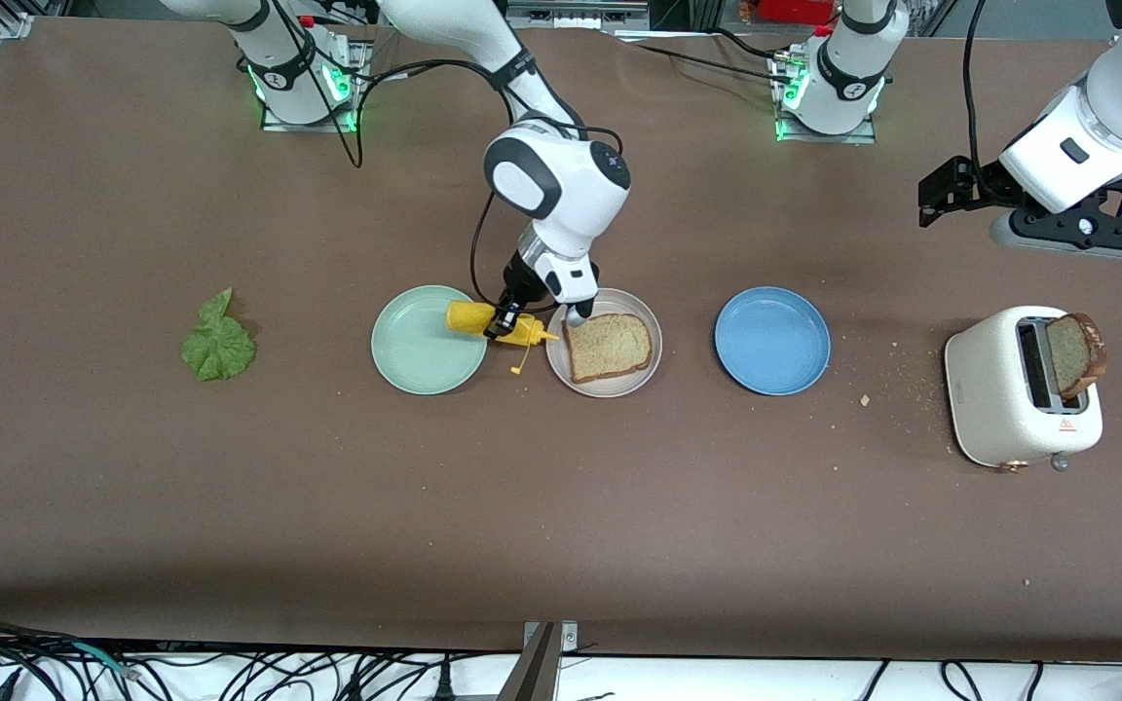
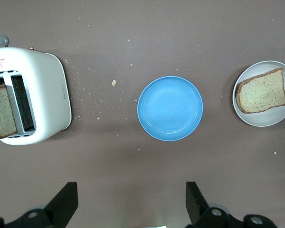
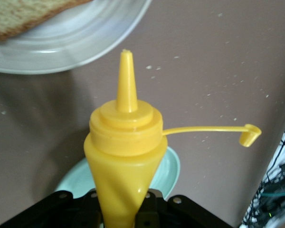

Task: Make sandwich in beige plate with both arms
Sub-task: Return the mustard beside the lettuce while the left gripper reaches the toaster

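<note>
We find the right gripper (image 1: 505, 324) clenched on a yellow squeeze bottle (image 1: 498, 324), tipped on its side over the gap between the mint-green plate (image 1: 425, 343) and the beige plate (image 1: 604, 384). The bottle's nozzle points at the beige plate's rim, and its cap dangles open on a thin strap. On the beige plate lies one slice of toast (image 1: 608, 346), uncovered. Toward the right arm's end of the table from the beige plate, past the mint-green plate, lies the lettuce leaf (image 1: 217, 340). Toward the left arm's end from the beige plate sits the blue plate (image 1: 772, 340), then the white toaster (image 1: 1009, 399) with a second slice (image 1: 1074, 353) standing in its slot. We see the left gripper (image 2: 131, 204) released and empty, waiting in the air near the blue plate.
</note>
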Motion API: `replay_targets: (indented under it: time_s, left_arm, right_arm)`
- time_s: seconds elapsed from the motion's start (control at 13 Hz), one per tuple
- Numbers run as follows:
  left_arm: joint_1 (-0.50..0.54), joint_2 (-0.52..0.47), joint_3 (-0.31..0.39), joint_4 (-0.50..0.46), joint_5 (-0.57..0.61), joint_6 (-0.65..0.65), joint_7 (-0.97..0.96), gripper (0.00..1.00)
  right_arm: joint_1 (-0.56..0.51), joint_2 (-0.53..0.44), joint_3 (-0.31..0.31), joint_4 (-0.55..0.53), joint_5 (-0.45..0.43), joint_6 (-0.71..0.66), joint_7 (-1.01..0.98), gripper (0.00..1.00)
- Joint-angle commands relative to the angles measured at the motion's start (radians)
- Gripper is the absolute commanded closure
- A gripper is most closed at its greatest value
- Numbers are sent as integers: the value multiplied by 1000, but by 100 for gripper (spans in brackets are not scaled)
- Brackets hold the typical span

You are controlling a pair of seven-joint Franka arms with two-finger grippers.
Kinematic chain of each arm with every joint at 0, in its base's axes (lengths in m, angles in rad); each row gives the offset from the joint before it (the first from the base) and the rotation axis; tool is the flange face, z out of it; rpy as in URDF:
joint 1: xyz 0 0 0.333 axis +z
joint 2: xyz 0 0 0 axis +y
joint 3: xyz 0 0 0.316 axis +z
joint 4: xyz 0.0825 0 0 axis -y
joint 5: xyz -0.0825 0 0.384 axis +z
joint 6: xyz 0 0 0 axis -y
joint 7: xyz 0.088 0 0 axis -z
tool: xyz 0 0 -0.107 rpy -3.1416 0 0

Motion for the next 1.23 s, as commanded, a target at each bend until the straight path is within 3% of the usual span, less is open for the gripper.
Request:
replay_targets:
  time_s: [0.0, 0.39, 0.69, 1.16]
  left_arm:
    - [14, 7, -4, 17, 31, -18, 17, 0]
    - [11, 22, -7, 17, 29, -12, 15, 0]
    - [12, 24, -7, 17, 34, -12, 15, 0]
    - [29, 122, 2, 17, 103, -10, 15, 0]
  right_arm:
    - [48, 57, -18, 48, -43, -44, 59, 100]
    - [11, 49, -40, 110, -25, -56, 27, 100]
    - [-137, -75, -81, 136, 260, -58, -233, 100]
    - [-331, -242, -116, 33, 504, -59, -620, 100]
